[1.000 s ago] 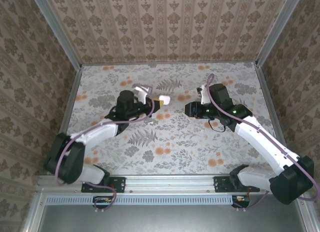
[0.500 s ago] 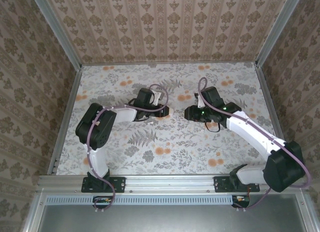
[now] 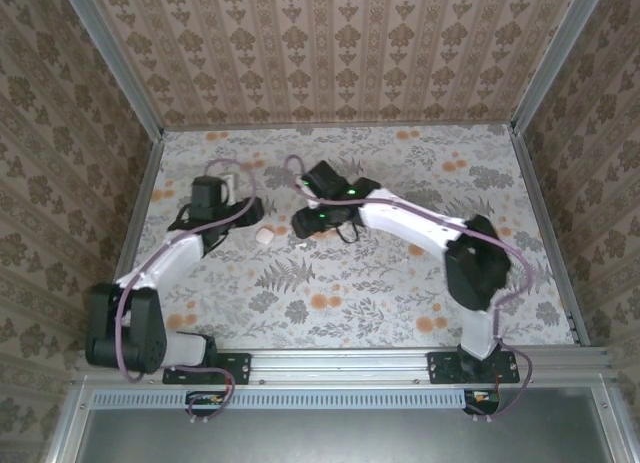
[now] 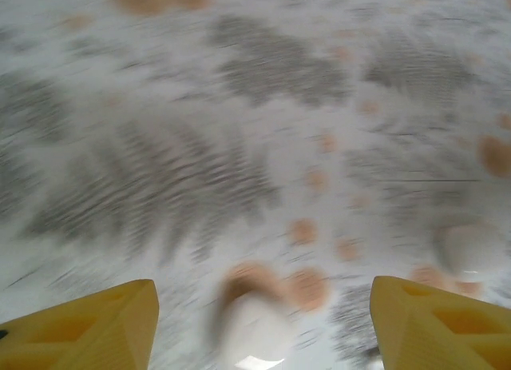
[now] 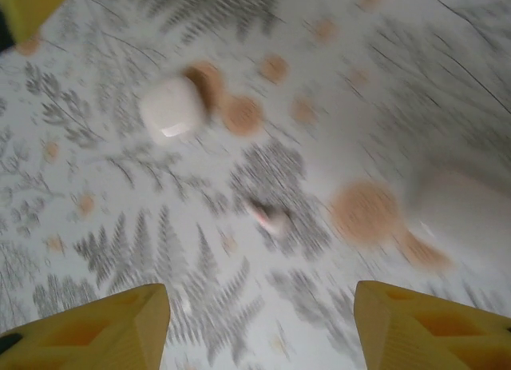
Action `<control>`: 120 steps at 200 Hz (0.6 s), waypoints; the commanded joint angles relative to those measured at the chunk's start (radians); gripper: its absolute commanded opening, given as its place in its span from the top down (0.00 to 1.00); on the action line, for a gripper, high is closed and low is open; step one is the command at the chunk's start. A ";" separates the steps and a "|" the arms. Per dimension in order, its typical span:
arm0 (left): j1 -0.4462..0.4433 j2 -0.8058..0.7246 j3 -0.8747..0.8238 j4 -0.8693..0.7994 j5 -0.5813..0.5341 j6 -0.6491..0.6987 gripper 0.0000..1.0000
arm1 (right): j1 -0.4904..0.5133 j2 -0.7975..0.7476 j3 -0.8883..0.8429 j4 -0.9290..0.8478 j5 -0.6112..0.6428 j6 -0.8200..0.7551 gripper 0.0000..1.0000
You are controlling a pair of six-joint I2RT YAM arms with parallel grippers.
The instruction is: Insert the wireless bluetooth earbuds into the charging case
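Lets go on both sides and reshuffles
Springs the left gripper (image 4: 263, 294) from clenched to spread and empty, pulls it back leftward; widens the right gripper (image 5: 259, 294) too, holding nothing, and reaches it across the middle. Leaves an earbud (image 5: 267, 216) loose on the table (image 3: 400, 283) between a white lump (image 5: 172, 108) and what looks like the case (image 5: 463, 218), blurred at right. Means nothing inserted yet: needs fresh grasps

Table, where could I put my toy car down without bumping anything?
The near strip of the table between the two arm bases is bare, and so is the far right corner beyond the right arm. It is crowded mid-left, where the left arm and both sets of jaws stand by a small white lump.
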 commanded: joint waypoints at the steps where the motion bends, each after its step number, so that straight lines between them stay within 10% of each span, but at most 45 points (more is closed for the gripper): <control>1: 0.102 -0.096 -0.126 -0.087 -0.015 -0.085 0.30 | 0.032 0.196 0.205 -0.104 -0.014 -0.110 0.33; 69: 0.254 -0.225 -0.308 -0.050 0.086 -0.125 0.30 | 0.063 0.655 0.828 -0.336 -0.040 -0.159 0.22; 120: 0.304 -0.226 -0.329 -0.043 0.129 -0.109 0.30 | 0.100 0.739 0.901 -0.343 -0.021 -0.187 0.21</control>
